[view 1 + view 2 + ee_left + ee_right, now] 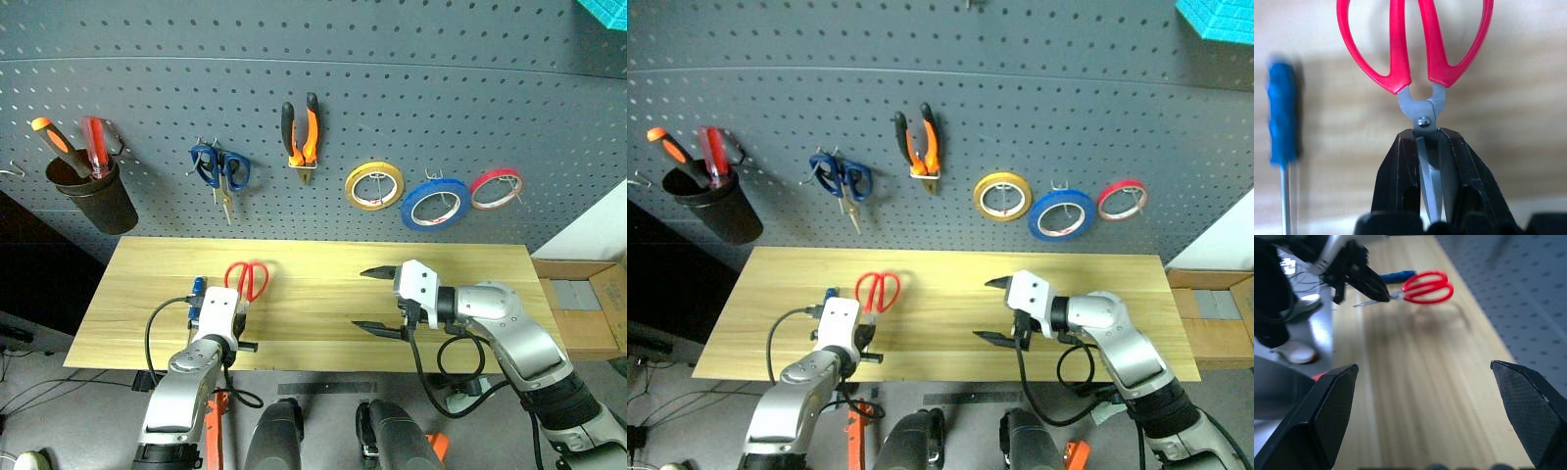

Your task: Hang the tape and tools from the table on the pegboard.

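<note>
No writing legible — left fingers (pixel 1430 196) clamp red scissors (pixel 1415 44).

no readable text, label, brand, number or sign anywhere in these views.
</note>
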Robot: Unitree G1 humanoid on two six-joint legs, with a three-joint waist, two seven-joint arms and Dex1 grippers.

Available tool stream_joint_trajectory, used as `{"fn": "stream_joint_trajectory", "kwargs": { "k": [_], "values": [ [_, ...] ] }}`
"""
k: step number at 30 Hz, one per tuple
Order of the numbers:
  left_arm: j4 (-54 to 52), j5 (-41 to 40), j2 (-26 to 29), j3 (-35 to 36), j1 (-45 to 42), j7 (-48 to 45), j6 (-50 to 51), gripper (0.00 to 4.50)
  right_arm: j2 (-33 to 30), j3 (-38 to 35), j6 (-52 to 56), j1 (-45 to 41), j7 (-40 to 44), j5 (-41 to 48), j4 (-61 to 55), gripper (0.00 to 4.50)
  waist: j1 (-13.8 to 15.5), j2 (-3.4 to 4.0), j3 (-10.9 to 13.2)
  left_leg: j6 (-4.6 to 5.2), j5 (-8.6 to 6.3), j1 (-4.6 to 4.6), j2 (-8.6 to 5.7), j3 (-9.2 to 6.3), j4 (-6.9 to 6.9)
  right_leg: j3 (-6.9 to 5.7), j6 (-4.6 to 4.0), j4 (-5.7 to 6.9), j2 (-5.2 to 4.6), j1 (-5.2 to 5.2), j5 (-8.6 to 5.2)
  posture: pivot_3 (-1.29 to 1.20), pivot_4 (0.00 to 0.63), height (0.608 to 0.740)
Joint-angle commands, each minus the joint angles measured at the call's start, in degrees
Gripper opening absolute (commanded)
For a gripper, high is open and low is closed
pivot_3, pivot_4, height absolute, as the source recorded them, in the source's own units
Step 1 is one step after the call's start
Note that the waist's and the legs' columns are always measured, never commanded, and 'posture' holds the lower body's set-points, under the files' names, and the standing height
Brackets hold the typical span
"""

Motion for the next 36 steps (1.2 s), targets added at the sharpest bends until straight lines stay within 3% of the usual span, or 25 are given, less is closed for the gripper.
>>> {"fn": "stream_joint_trajectory", "kwargs": {
  "k": [1, 7, 18, 25, 36],
  "values": [
    [-7.44, -0.48, -2.11, -0.19, 4.08, 1.34, -1.50, 0.25, -0.77, -3.37, -1.28, 2.15, -0.58, 2.32, -4.39, 4.50, -0.02, -0.10, -0.09, -0.04, -0.03, 0.00, 0.00, 0.00, 0.00, 0.00, 0.00, 0.00, 0.00, 0.00, 0.00, 0.10, 0.188, 0.740],
    [-11.07, 2.73, -4.28, -1.11, 9.13, 4.27, -11.63, 0.25, 1.21, -6.81, 3.70, 4.19, -2.85, 8.48, -9.46, 4.50, -0.04, -0.25, -0.41, -0.08, -0.04, 0.02, 0.01, -0.03, 0.01, -0.01, 0.10, 0.05, 0.02, -0.01, -0.07, 0.10, 0.150, 0.740],
    [-8.99, 4.72, -6.28, 0.31, 13.32, 6.77, -42.36, 0.25, 8.20, -14.84, 4.41, 4.29, -7.91, 19.79, -10.92, 4.50, 0.05, -0.77, -5.16, -0.07, -0.04, 0.01, -0.04, 0.03, 0.02, 0.02, -0.05, 0.02, 0.02, -0.01, 0.02, 0.12, 0.035, 0.740],
    [-5.45, 5.95, -9.38, 0.71, 9.48, 9.76, -47.16, 0.25, 10.84, -14.57, 2.24, 2.45, -10.52, 19.81, -9.37, 4.50, 0.03, -0.73, -9.12, -0.02, -0.02, 0.16, -0.06, 0.11, 0.08, 0.09, -0.16, 0.07, 0.11, 0.08, 0.07, 0.14, 0.000, 0.740],
    [6.24, 1.15, -6.40, 3.14, -2.83, 5.78, -42.50, 0.25, 13.84, -10.23, 1.59, -4.90, -12.67, 16.39, -2.85, 4.50, 0.20, -0.51, -11.07, 0.15, 0.03, 0.15, -0.02, 0.04, 0.65, 0.09, -0.16, 0.23, 0.24, 0.27, 0.21, 0.14, 0.000, 0.740]
  ]
}}
